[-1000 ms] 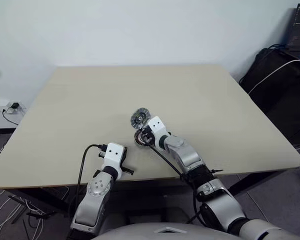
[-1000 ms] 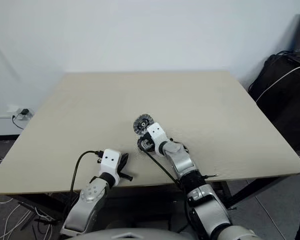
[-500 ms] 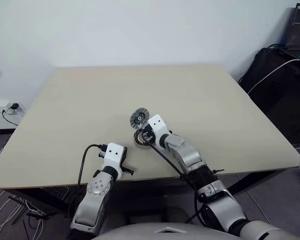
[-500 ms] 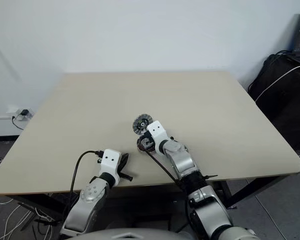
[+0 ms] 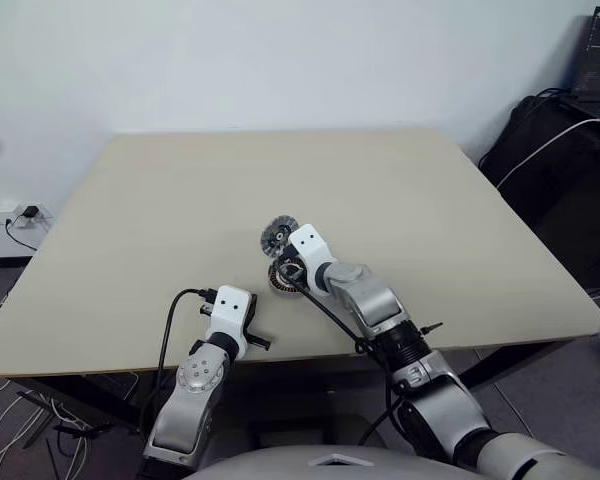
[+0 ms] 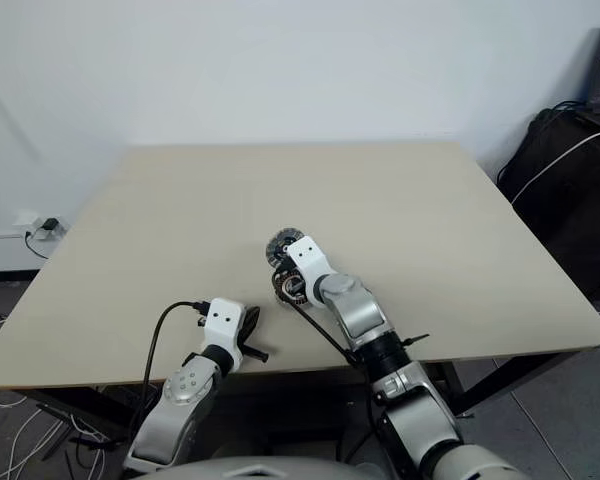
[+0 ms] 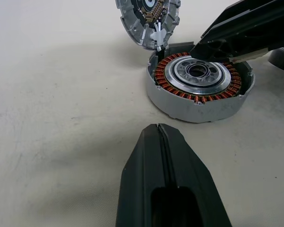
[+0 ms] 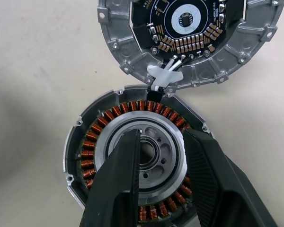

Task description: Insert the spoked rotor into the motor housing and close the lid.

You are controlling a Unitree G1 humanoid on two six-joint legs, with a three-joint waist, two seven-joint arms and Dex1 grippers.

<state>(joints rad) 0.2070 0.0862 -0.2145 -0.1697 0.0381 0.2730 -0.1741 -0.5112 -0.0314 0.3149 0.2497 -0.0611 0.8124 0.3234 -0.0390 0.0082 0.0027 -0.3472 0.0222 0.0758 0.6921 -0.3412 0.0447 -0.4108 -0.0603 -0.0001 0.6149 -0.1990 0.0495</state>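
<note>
The motor housing (image 8: 132, 161) sits flat on the pale counter (image 5: 180, 200), near the front edge and roughly in the middle. Its ring of copper-orange windings runs around a pale metal centre, and that centre looks like part of the housing itself, not the rotor — a silvery piece with a small hub. Just beyond the housing lies the lid (image 8: 189, 38), joined to it by a small white connector (image 8: 164, 76) and short wires; it is open, its inner face turned up, showing a dark circuit board (image 8: 184, 21) inside a ribbed silvery rim. The right tool (image 8: 161, 142) hangs over the housing pointing down at it, its two black fingers (image 8: 123, 179) spread partly apart, one tip over the pale centre and the other near the windings. Whether either tip actually touches the metal I cannot tell; nothing is clamped between them. The left tool (image 7: 159, 130) rests low over the counter, a little nearer the front edge and to the left of the housing — its fingers pressed together with only a thin seam between them, empty, aimed toward the housing but well short of it. A black cable (image 5: 170, 330) loops back from the left wrist over the counter's front edge.
</note>
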